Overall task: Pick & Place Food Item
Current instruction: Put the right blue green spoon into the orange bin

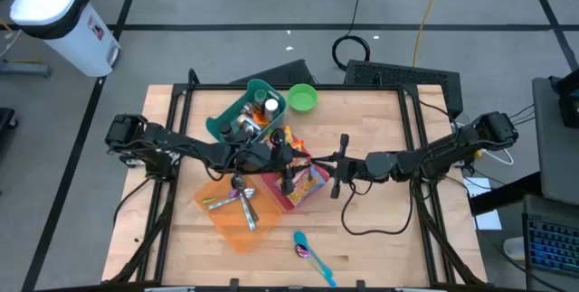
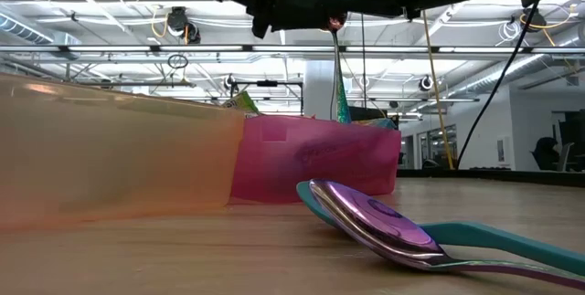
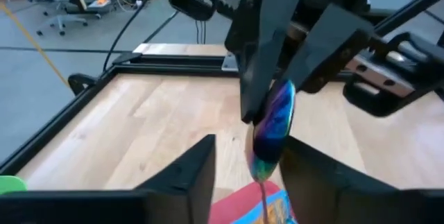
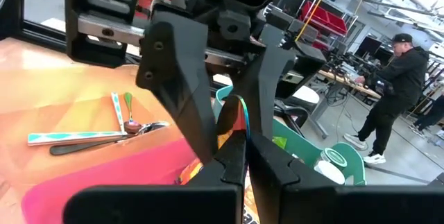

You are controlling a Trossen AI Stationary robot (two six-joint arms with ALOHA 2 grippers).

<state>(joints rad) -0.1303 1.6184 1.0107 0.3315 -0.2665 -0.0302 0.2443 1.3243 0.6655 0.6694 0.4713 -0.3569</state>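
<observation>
Above the pink bin (image 1: 303,193) at table centre, the right gripper (image 4: 239,148) pinched a shiny item (image 3: 274,123). The left gripper (image 3: 253,158), at its 9 o'clock, flanked it with fingers spread. Judged step: handover; next, the left should clamp before the right releases. Spoons (image 2: 384,226) lay at 6 o'clock on the wooden table (image 1: 380,120); a person stood in the room beyond.

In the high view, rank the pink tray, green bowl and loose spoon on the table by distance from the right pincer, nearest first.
From the right pincer:
1. Pink tray, directly beneath it.
2. Green bowl, toward the table's far edge.
3. Loose spoon, near the front edge.
</observation>
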